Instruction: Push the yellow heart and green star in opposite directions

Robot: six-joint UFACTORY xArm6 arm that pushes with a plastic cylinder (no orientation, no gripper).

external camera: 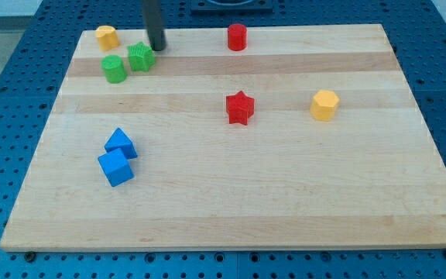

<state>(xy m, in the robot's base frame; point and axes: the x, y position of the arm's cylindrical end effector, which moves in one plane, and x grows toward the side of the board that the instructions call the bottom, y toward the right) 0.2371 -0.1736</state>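
Observation:
The yellow heart (pixel 107 36) lies near the board's top left corner. The green star (pixel 141 56) lies a little to its lower right, touching or nearly touching a round green block (pixel 114 68) at its lower left. My tip (pixel 158 48) stands just to the upper right of the green star, very close to it; whether they touch I cannot tell. The heart is well to the left of my tip.
A red cylinder (pixel 237 36) stands at the top middle of the wooden board (pixel 285 194). A red star (pixel 239 107) lies in the middle, and a yellow hexagon (pixel 324 105) lies to its right. Two blue blocks (pixel 121 143) (pixel 115 167) touch at the lower left.

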